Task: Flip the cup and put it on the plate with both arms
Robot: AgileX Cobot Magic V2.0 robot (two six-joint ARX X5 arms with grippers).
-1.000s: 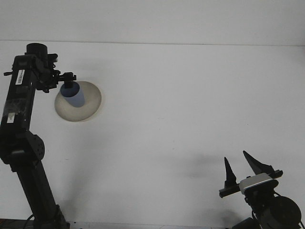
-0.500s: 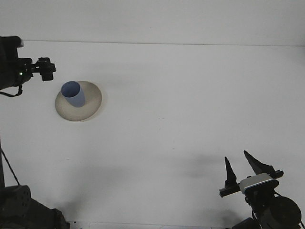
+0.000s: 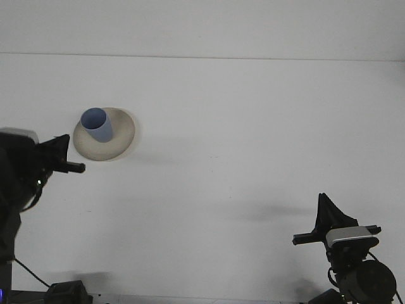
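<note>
A light blue cup stands upright, mouth up, on the left part of the cream plate at the table's left. My left gripper hangs closed just below and left of the plate, apart from the cup, holding nothing. Near the front right edge, my right gripper points away over the table, far from the cup and plate, its two fingers together.
The white table stretches between the two arms, with its far edge along the top of the view. The left arm's dark body fills the left edge.
The left gripper let go of the cup on the plate, swung off left, then rose and drew back toward the near edge of the table. The right gripper has closed.
</note>
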